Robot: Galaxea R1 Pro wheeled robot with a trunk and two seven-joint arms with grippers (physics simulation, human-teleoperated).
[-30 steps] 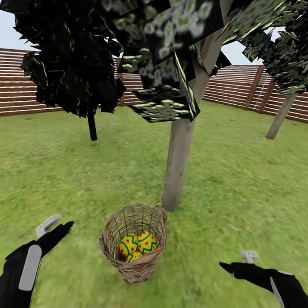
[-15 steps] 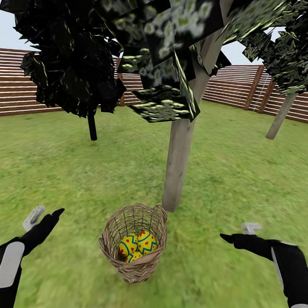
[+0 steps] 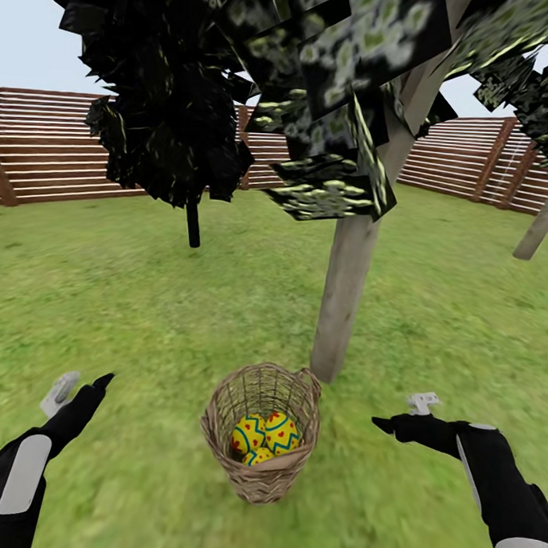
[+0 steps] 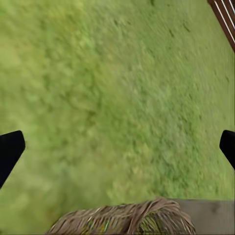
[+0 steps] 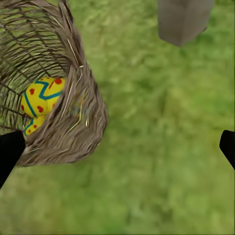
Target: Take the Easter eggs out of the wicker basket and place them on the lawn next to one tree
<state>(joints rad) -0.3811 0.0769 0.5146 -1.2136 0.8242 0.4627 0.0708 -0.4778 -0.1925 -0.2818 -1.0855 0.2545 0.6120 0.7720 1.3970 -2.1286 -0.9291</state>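
Wicker basket [image 3: 261,433] between spread grippers

A round tan-brown basket of open woven twigs [image 5: 73,122] stood on blurry mottled green grass [image 5: 161,147]. Inside it lay bright yellow eggs with blue zigzag bands and red spots [image 5: 43,97], two plainly showing and part of a third just beside them. A pale grey-beige trunk base [image 5: 183,19] rose near the basket. The right gripper's black fingertips [image 5: 10,152] stood wide apart.
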